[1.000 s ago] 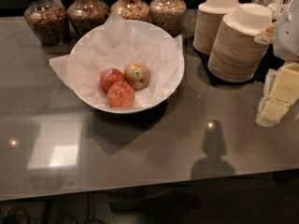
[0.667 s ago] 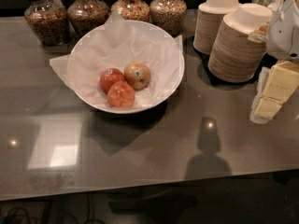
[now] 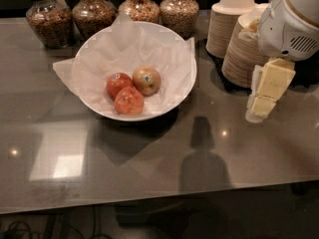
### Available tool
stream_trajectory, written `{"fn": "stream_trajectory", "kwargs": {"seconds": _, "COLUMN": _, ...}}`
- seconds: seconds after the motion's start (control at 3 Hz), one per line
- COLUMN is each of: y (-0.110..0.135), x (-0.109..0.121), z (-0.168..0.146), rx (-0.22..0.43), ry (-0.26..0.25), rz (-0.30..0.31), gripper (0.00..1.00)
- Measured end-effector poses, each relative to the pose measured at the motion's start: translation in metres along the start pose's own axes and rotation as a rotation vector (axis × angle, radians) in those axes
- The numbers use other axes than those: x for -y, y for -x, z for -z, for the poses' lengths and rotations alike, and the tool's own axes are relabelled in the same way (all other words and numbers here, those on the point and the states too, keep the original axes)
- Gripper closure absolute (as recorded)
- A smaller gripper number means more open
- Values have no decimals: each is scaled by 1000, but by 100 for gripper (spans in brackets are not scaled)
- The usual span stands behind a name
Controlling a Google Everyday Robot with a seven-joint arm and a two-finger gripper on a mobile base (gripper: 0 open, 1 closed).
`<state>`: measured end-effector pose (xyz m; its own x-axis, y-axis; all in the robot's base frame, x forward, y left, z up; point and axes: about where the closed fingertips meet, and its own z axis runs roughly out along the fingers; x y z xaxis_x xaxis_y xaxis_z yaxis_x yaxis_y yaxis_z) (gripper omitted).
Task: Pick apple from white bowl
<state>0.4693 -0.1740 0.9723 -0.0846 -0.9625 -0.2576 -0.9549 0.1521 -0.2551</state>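
The pale yellowish-green apple [image 3: 146,80] with a small sticker lies in the wide white bowl [image 3: 172,103], on its crinkled white paper. Two redder apples [image 3: 118,83] [image 3: 129,101] touch it on its left and front. The bowl stands at the back left of the grey table. My gripper [image 3: 260,108] hangs cream-coloured under the white arm housing [image 3: 294,24] at the right, above the table. It is well to the right of the bowl and apart from it. It holds nothing that I can see.
Several glass jars of grains [image 3: 93,14] line the back edge behind the bowl. Two stacks of beige paper bowls [image 3: 232,21] [image 3: 244,54] stand at the back right, just behind my gripper. The table's front edge [image 3: 149,203] runs along the bottom.
My gripper and arm have moved left, towards the bowl. The bowl and apples have not moved.
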Motion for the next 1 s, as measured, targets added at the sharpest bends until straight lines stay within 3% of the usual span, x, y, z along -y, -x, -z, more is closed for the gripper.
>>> {"fn": "stream_trajectory", "kwargs": {"seconds": 0.33, "y": 17, "x": 4, "z": -11, "rx": 65, "ry": 4, "rz": 20, "gripper": 0}}
{"fn": "stream_trajectory", "kwargs": {"seconds": 1.0, "y": 100, "x": 36, "z": -33, "rx": 252, "ry": -16, "rz": 186, "gripper": 0}}
